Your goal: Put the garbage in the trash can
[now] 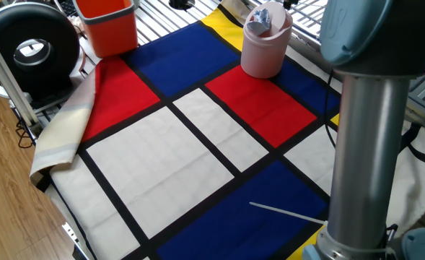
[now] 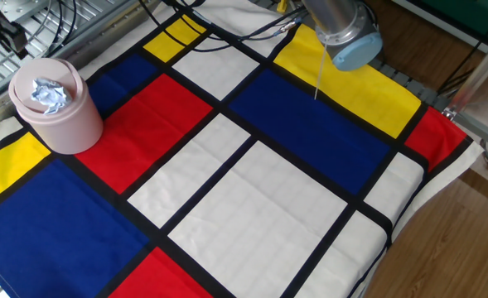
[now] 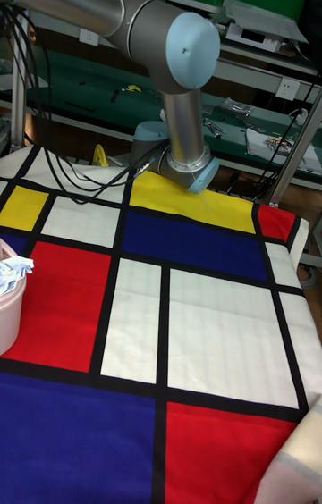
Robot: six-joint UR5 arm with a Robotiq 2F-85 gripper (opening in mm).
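Found the garbage (image 1: 261, 18) perched at the very top of the trash can (image 1: 263, 55), a crumpled pale wad still showing at the rounded lid. Could not tell whether it sat on the lid or partly in the opening. Stood the can upright at the far edge of the checked cloth (image 1: 154, 155), straddling a red panel and a blue one, well apart from the orange bin (image 1: 111, 27) at the other far corner.

Caught the arm (image 3: 170, 48), and the claw too, just above and beside the can: from the tall fixed view, rose from its base at the yellow panel and reached up and away toward the can's side of the table, out of frame. Left the claw's opening, wide or narrow, impossible to tell.

Judged the deciding relation to be plain vertical: wad directly over the can's mouth, with no clear long axis of its own. Called, probably, for little more than a downward nudge from above, if any move at all.
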